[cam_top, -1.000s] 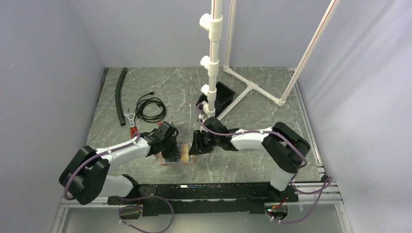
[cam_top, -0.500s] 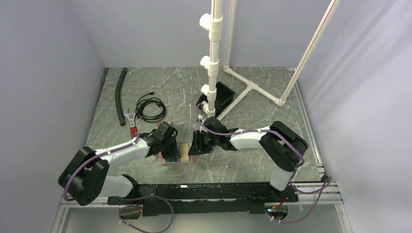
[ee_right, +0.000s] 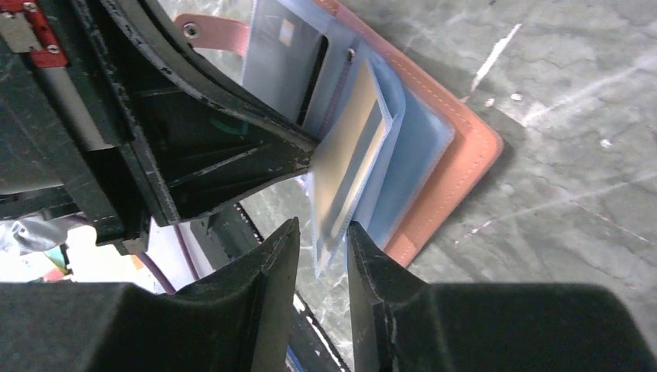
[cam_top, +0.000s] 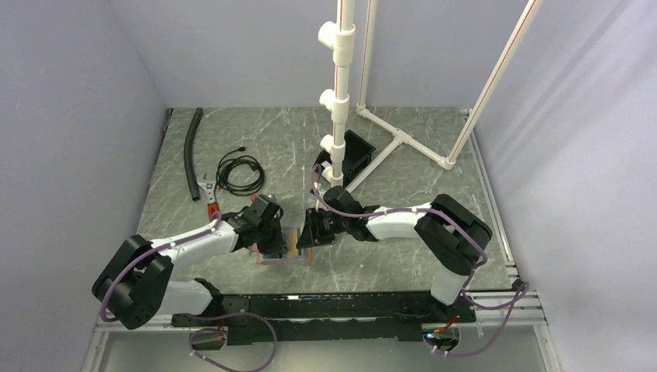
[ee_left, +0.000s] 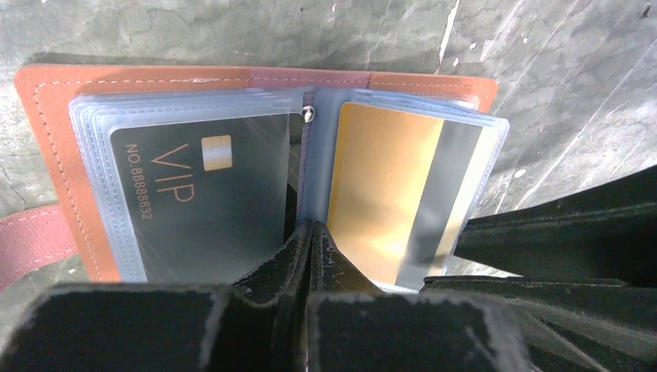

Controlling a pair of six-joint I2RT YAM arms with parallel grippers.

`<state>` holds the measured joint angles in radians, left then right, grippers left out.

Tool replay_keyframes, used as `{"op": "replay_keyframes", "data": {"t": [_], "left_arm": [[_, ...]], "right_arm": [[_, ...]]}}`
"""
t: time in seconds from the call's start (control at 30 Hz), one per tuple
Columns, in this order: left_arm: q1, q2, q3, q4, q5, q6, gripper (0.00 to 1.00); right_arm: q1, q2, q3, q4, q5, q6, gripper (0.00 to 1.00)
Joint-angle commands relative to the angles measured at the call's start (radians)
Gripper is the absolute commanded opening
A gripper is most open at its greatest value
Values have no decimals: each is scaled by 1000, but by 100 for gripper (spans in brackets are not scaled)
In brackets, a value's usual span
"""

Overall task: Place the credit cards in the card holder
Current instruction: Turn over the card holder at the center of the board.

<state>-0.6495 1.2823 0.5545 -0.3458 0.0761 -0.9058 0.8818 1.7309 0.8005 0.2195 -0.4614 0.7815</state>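
Observation:
The card holder (cam_top: 280,254) lies open on the table, tan-brown leather (ee_left: 46,116) with clear sleeves. A black VIP card (ee_left: 201,194) sits in its left sleeve. A gold credit card (ee_left: 387,194) with a grey stripe sits in a right sleeve that stands lifted off the stack (ee_right: 349,163). My left gripper (ee_left: 310,230) is shut, its tips together on the centre fold between the two cards. My right gripper (ee_right: 324,232) is open, its fingers either side of the lifted sleeve's near corner with a gap showing. The holder's snap tab (ee_right: 213,31) points away to the left.
A black open-topped box (cam_top: 355,153) stands behind the arms at the foot of a white pipe frame (cam_top: 338,93). A coiled black cable (cam_top: 239,172), a black hose (cam_top: 190,151) and a red-handled adjustable wrench lie at the back left.
My right gripper has shifted slightly left towards the holder and its jaws have narrowed a little. The left arm has hardly moved.

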Motion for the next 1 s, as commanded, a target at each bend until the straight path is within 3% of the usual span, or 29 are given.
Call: {"op": "replay_keyframes", "data": {"t": [0.0,0.13,0.37,0.63,0.83,0.97], "left_arm": [[-9,-34,11,-23,-8,2,7],[-9,-48,25,-53,-6,1,9],[-8,-102,27,-112,-4,-29,19],[-7,-222,64,-272,-35,-65,33],[-7,-306,101,-410,-91,-93,35],[21,-335,90,-386,-88,-73,39]], "right_arm": [[7,-18,34,90,-55,18,29],[6,21,48,122,-84,47,27],[7,32,77,106,-89,32,31],[6,63,109,107,-116,26,34],[9,77,115,125,-133,32,38],[8,87,118,141,-147,36,41]]}}
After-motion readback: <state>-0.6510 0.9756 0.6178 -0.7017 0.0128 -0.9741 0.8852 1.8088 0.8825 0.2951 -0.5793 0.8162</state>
